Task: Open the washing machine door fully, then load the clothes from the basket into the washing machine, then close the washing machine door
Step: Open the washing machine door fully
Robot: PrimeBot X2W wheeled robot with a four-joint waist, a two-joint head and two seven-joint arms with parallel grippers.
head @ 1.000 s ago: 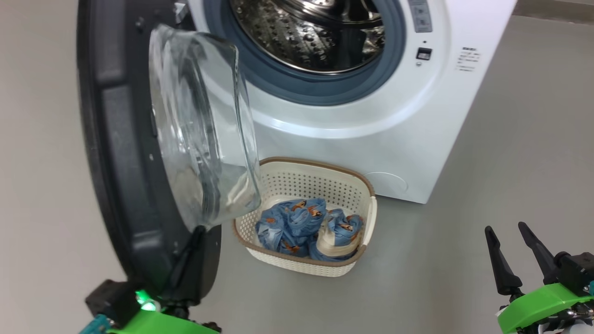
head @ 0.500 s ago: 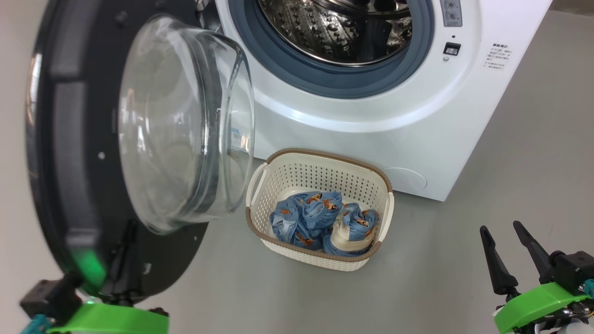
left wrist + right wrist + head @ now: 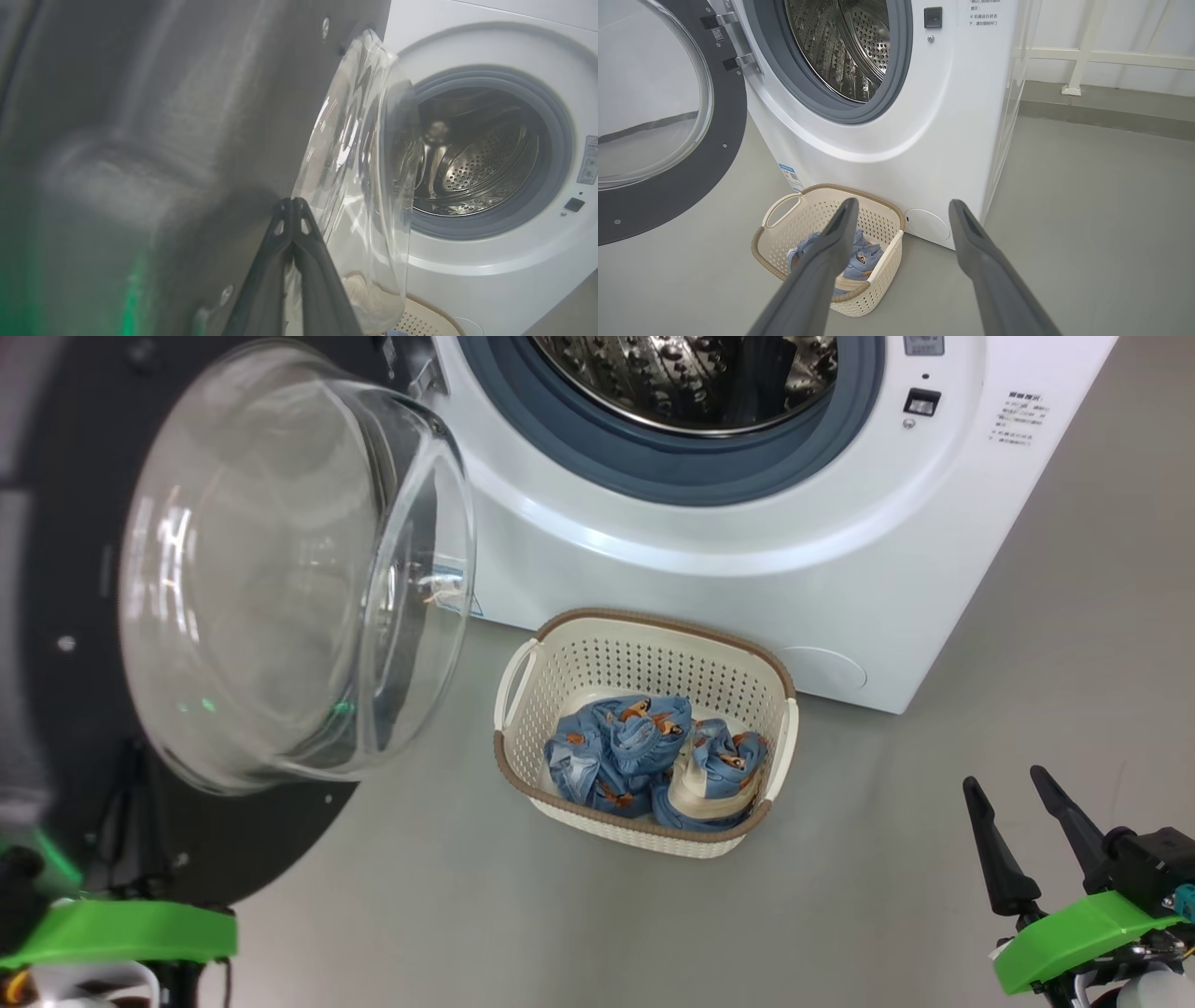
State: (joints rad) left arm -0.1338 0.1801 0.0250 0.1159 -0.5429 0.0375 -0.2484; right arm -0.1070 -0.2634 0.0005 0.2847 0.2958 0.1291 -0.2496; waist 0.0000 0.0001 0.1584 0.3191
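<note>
The white washing machine [image 3: 747, 569] takes up the upper centre of the head view, with a grey gasket [image 3: 672, 481] ringing its steel drum [image 3: 691, 373]. Its door [image 3: 233, 597] stands swung wide open at the left, a black rim around a bulging clear glass bowl. At centre frame, just below the machine's front, the cream perforated basket [image 3: 644, 621] sits upright and holds bunched light-blue clothes [image 3: 635, 747].

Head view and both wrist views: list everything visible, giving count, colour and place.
washing machine: one, white, behind the basket
drum: one, steel, inside the machine
washing machine door: one, black rim, clear glass bowl, swung open at head view's left
basket: one, cream, brown rim, on grey floor
clothes: bundled heap, count unclear, light blue, in the basket
left gripper: one, dark, shut, by the door's inner face
right gripper: one, dark, open, above floor right of basket
</note>
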